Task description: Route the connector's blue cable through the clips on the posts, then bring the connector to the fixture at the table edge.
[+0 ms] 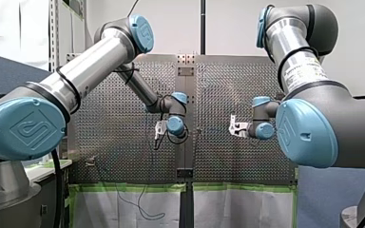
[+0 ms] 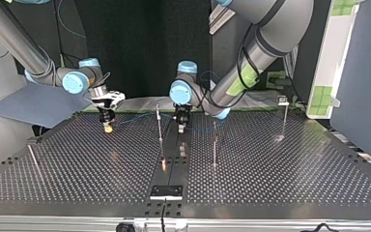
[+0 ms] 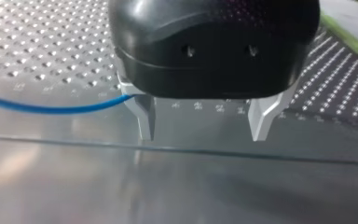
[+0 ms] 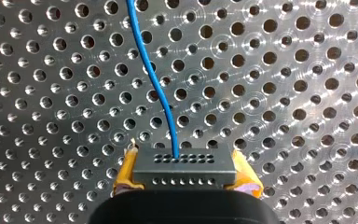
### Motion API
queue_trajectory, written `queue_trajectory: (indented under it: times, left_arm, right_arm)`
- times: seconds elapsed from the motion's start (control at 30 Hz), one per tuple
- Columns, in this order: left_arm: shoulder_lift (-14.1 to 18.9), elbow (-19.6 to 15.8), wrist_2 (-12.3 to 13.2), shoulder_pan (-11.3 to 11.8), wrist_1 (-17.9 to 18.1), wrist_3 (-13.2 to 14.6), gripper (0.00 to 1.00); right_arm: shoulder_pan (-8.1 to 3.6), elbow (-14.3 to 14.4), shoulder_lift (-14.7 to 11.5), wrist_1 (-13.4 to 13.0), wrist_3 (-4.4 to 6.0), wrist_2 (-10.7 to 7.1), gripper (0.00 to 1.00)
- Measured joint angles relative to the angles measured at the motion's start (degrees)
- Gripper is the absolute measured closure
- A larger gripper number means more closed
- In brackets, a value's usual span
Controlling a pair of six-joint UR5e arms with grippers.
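Observation:
In the right wrist view my right gripper point(image 4: 184, 179) is shut on the grey connector point(image 4: 184, 163), which sits between its yellow pads point(image 4: 127, 175). The blue cable point(image 4: 154, 79) leaves the connector and runs ahead over the perforated table. In the left wrist view my left gripper point(image 3: 203, 135) stands open just above the table's centre strip. Nothing is between its metal fingers point(image 3: 144, 119), and the blue cable point(image 3: 51, 108) passes beside one finger. In the top view my right gripper point(image 2: 107, 123) is at the left and my left gripper point(image 2: 181, 124) is near the middle post point(image 2: 159, 126).
Thin posts stand on the table point(image 2: 280, 183) in the top view: one to the right of the middle point(image 2: 215, 145), one at the far right with a clip on top point(image 2: 285, 116), one leaning at the left point(image 2: 33, 160). A black fixture point(image 2: 165, 192) sits at the near edge.

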Motion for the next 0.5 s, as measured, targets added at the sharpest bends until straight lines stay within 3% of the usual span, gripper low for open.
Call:
queue_trajectory:
  times: [0.3, 0.5]
  left_arm:
    - [0.7, -0.1, -1.3, -1.1, -2.4, 1.0, 0.00]
    - [2.3, -1.0, -1.6, -2.1, -1.7, 1.1, 0.00]
  right_arm:
    - [0.01, 0.0, 0.0, 0.5, -0.01, 0.00, 1.00]
    - [0.01, 0.0, 0.0, 0.7, 0.02, 0.00, 1.00]
